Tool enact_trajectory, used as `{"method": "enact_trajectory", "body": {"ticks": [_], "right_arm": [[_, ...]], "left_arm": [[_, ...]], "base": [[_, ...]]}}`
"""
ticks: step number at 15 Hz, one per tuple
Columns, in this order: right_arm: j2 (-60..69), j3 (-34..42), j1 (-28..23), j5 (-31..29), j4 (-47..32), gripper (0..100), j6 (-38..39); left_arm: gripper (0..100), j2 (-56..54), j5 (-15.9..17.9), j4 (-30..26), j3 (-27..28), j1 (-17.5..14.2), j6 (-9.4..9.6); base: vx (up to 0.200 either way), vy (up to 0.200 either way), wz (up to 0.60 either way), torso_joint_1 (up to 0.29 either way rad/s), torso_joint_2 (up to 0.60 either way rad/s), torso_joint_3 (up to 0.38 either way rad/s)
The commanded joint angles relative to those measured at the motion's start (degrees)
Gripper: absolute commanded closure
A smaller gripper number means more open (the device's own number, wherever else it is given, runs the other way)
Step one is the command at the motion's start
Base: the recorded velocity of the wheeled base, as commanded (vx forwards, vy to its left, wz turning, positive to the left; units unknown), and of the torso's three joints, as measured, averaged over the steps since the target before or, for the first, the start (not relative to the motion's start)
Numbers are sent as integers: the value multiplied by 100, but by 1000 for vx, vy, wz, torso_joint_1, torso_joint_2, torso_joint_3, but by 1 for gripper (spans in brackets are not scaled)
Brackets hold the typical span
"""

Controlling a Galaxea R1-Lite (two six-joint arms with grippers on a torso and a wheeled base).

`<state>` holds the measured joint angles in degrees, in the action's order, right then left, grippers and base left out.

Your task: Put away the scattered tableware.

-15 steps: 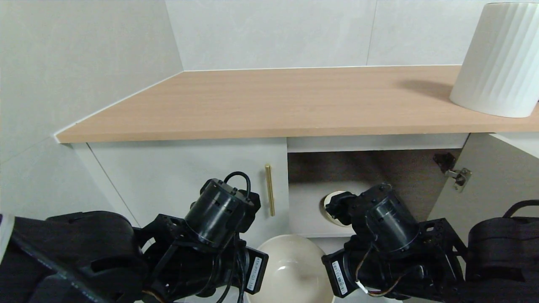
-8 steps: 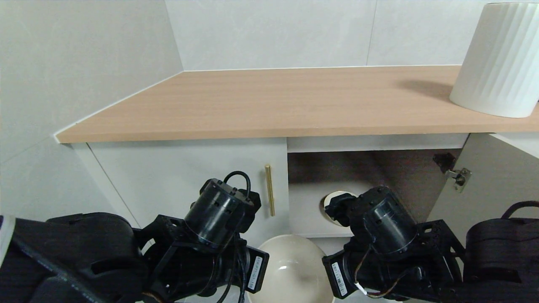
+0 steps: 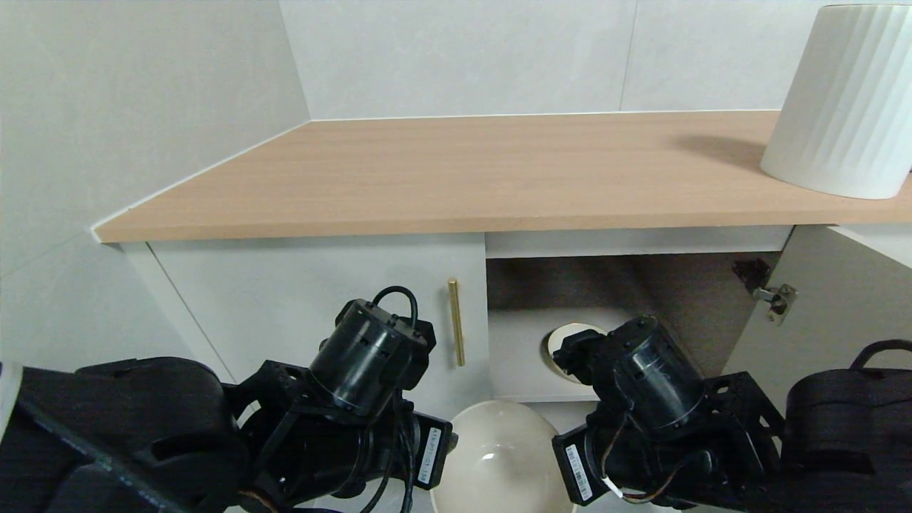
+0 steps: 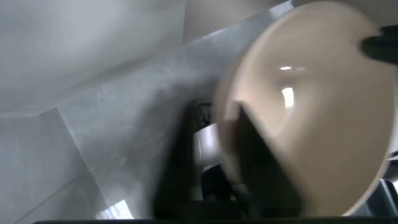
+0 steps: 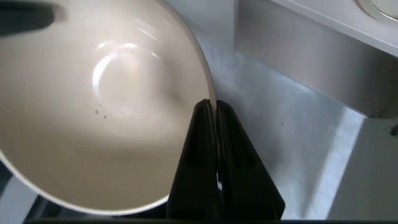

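Closed cabinet door (image 3: 313,299) w/ brass handle (image 3: 456,322) sits at left, under the wood countertop (image 3: 456,171). L gripper (image 4: 214,130) is opening around the left rim of the cream bowl (image 3: 499,456), one finger inside, one outside. The bowl is held low betw. both arms, in front of the cabinet, opening up. R gripper (image 5: 213,111) pinches the opposite rim, fingers tight on it. Behind is an open compartment (image 3: 641,285) w/ a gold-rimmed plate (image 3: 564,340) on its shelf, partly hidden by R arm. Farther right is the open door (image 3: 819,306) w/ hinge (image 3: 776,299). A white ribbed container (image 3: 841,107) stands on the countertop's right end.
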<state>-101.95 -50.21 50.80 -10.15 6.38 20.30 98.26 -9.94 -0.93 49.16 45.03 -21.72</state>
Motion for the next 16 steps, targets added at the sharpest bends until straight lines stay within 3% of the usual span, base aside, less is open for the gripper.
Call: {"method": "enact_trajectory", "body": {"ticks": [1, 8, 16], "right_arm": [[-9, -6, 9, 31, 48, 100, 1], [-141, 73, -35, -13, 4, 100, -35], [-932, 73, -1116, -4, 30, 100, -70]], "left_arm": [[0, 1, 27, 14, 14, 14, -7], [0, 27, 18, 14, 23, 6, -7], [0, -17, 9, 14, 14, 6, -7]], "base": [[0, 0, 0, 0, 0, 0], [0, 0, 0, 0, 0, 0], [0, 0, 0, 0, 0, 0]]}}
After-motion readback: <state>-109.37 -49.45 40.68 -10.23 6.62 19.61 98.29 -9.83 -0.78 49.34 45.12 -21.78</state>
